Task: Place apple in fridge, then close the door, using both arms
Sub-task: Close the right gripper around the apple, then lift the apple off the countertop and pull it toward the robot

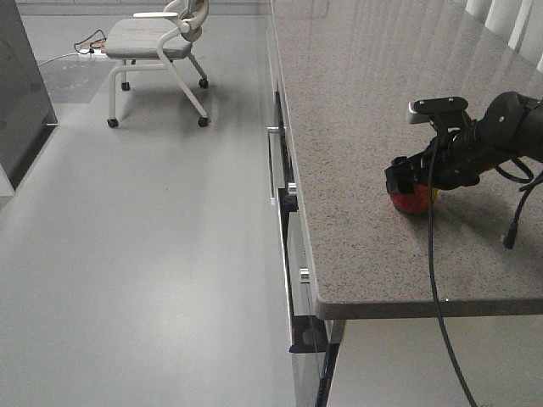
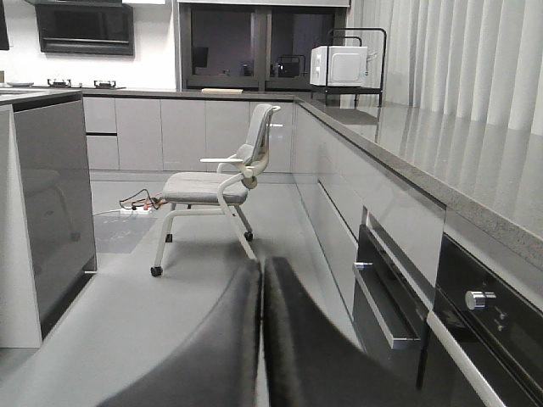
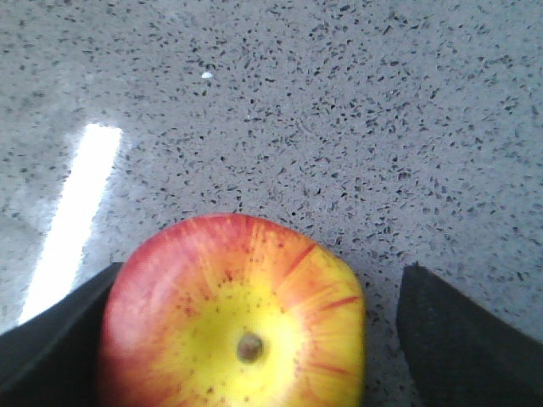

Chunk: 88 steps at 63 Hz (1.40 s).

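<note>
The apple (image 3: 233, 314), red with a yellow patch round its stem, rests on the speckled grey stone counter (image 3: 339, 110). My right gripper (image 3: 254, 339) is open and straddles it. The left finger (image 3: 51, 348) lies against the apple's side. The right finger (image 3: 467, 339) stands apart from it by a strip of bare counter. From the front, the black right gripper (image 1: 407, 191) covers most of the apple (image 1: 416, 202). My left gripper (image 2: 261, 284) is shut on nothing and points roughly level, a little higher than the counter top. The fridge and its door are out of view.
The counter's front edge (image 1: 407, 307) is near the apple, with an oven and drawers (image 1: 284, 195) below it. A white wheeled chair (image 1: 157, 51) stands on the floor beyond. A dark grey unit (image 1: 21, 93) is at the far left. A microwave (image 2: 338, 65) sits far back.
</note>
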Motion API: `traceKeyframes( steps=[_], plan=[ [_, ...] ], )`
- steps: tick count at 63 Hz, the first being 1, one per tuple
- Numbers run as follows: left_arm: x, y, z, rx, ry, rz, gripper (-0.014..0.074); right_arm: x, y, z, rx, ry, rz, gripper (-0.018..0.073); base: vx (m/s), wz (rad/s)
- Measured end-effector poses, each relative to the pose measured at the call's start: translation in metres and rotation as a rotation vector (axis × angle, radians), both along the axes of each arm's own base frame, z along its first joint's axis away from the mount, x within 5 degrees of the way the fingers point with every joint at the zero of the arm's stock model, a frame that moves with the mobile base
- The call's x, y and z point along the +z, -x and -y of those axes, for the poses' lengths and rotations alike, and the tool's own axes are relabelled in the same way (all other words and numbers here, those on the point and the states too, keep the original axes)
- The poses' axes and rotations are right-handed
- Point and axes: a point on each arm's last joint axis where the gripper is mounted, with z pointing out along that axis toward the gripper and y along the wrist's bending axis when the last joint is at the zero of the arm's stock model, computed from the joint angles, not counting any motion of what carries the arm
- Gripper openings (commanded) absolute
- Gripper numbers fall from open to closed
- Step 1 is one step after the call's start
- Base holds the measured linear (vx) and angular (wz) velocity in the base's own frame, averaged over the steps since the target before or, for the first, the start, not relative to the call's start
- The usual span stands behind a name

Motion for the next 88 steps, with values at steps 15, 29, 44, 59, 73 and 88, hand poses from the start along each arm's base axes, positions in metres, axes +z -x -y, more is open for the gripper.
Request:
traceKeyframes(
  steps=[15,29,44,59,73,88],
  plan=[
    [0.000,0.000,0.000,0.000,0.000,0.000,-0.0006,-0.002,-0.001,-0.001,0.002,-0.001,-0.005,0.0400,0.00,0.00],
    [0.000,0.000,0.000,0.000,0.000,0.000,-0.0006,0.002,0.003,-0.002,0.007,-0.011,-0.024,0.0363,0.00,0.00],
    [0.000,0.000,0.000,0.000,0.000,0.000,-0.0006,0.049,0.023,-0.004,-0.001,-0.046,0.058,0.0363,0.00,0.00],
    [0.000,0.000,0.000,0.000,0.000,0.000,-0.0006,0.068,0.071,-0.008,0.016,-0.094,0.094,0.0363,0.00,0.00],
    [0.000,0.000,0.000,0.000,0.000,0.000,-0.0006,0.082,0.121,-0.012,0.065,-0.122,0.134,0.0363,0.00,0.00],
    [0.000,0.000,0.000,0.000,0.000,0.000,-0.0006,0.099,0.180,-0.021,0.160,-0.181,0.195,0.0363,0.00,0.00]
  ],
)
